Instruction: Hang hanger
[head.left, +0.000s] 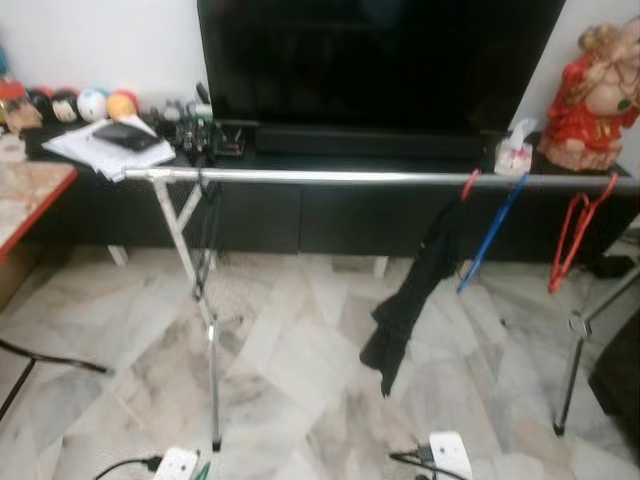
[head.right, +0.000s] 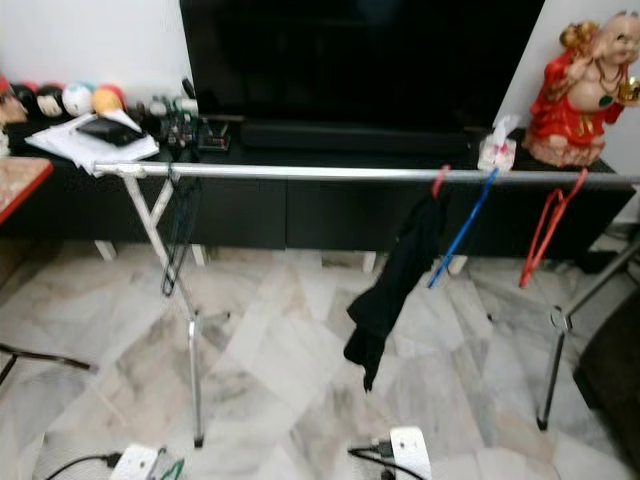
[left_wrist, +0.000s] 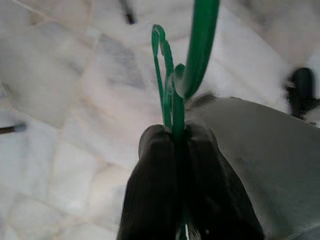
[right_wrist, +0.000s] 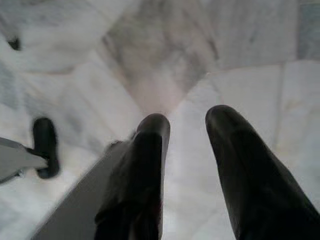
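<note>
In the left wrist view my left gripper (left_wrist: 177, 137) is shut on a thin green hanger (left_wrist: 192, 55), whose hook curves away over the marble floor. My right gripper (right_wrist: 187, 122) is open with nothing between its fingers, pointing down at the floor. Ahead, a silver clothes rail (head.left: 350, 178) runs across the room at about the height of the TV cabinet. On it hang a dark hanger (head.left: 205, 240) near the left end, a red hanger carrying a black garment (head.left: 415, 290), a blue hanger (head.left: 490, 235) and another red hanger (head.left: 575, 235) towards the right.
The rail stands on thin metal legs (head.left: 213, 380) at both ends. Behind it are a low black cabinet (head.left: 300, 215) with a large TV (head.left: 380, 60), papers and a red statue (head.left: 590, 100). The white parts (head.left: 450, 455) and cables of my two grippers are above the floor close to me.
</note>
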